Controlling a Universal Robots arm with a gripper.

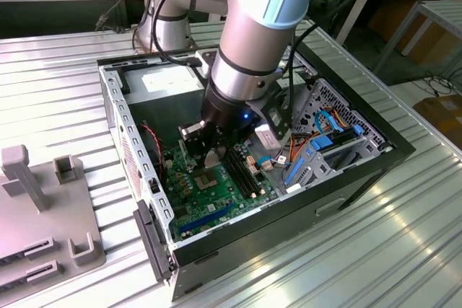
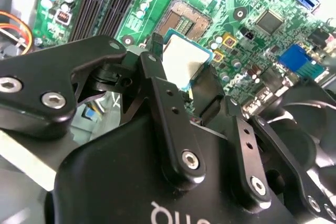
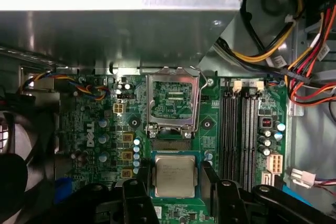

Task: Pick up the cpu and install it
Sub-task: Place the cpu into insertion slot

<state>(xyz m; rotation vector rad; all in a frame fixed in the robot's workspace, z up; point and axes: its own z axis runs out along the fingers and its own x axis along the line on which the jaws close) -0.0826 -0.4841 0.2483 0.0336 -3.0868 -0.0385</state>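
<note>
Cpu (image 3: 175,177) held in gripper (image 3: 176,167), just short of the open socket (image 3: 172,143).
The fingers (image 3: 140,184) are clamped on two opposite edges of the cpu, which sits flat with its metal top facing the wrist, above the board (image 3: 100,129). In the first wrist view the socket lies just beyond the cpu's far edge, between it and the raised frame (image 3: 173,100). The cpu's edges look square to the socket.
</note>
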